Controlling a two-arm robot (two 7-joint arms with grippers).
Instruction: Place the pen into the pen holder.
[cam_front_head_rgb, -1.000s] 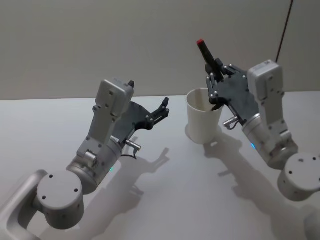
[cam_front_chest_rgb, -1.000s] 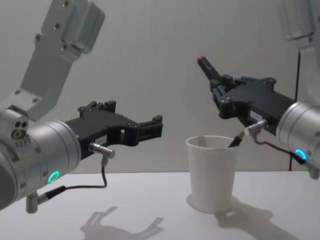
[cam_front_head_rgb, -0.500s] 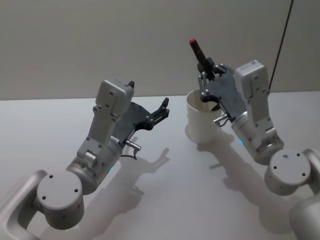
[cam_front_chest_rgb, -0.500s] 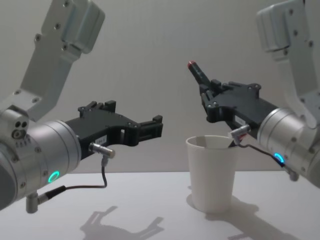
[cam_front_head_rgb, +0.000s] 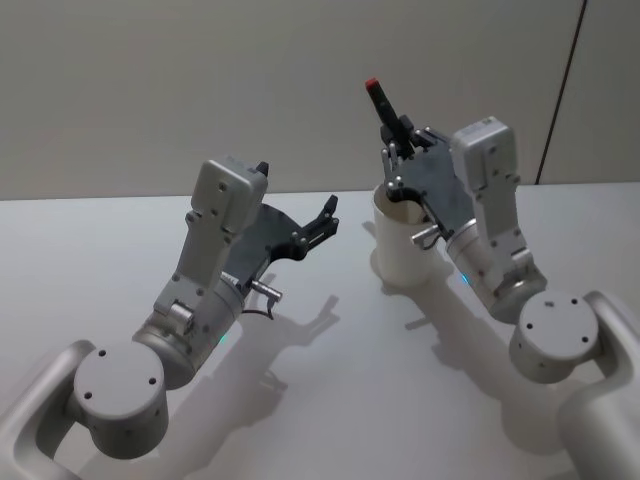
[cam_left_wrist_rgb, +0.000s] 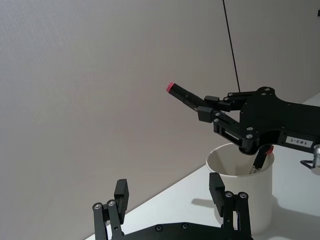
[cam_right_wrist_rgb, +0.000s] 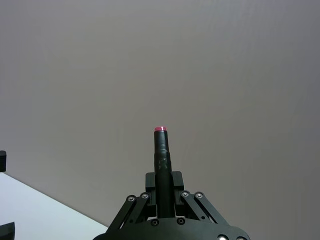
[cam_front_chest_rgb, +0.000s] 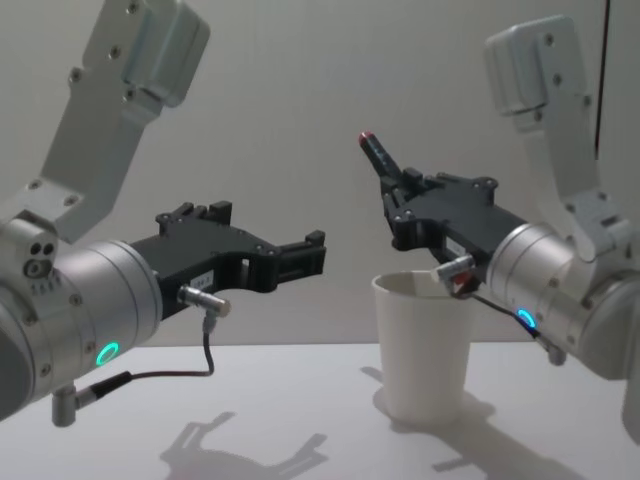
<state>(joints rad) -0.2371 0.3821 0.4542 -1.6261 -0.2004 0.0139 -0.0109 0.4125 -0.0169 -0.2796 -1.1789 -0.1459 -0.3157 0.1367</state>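
The pen (cam_front_head_rgb: 383, 108) is black with a red end and stands tilted, red end up and leaning left. My right gripper (cam_front_head_rgb: 400, 140) is shut on its middle, just above the pen holder (cam_front_head_rgb: 405, 250), a white paper cup upright on the table. In the left wrist view the pen (cam_left_wrist_rgb: 187, 96) is wholly above the pen holder's (cam_left_wrist_rgb: 245, 200) rim. In the chest view the right gripper (cam_front_chest_rgb: 400, 185) hangs over the pen holder (cam_front_chest_rgb: 425, 350). My left gripper (cam_front_head_rgb: 328, 215) is open and empty, raised to the left of the cup, apart from it.
The pale table (cam_front_head_rgb: 100, 250) stretches left and in front of the cup. A plain wall stands close behind. A thin dark cable (cam_front_head_rgb: 560, 90) runs down the wall at the right.
My right gripper has carried the pen leftward, from over the cup's mouth to over its left edge. The left arm has not moved.
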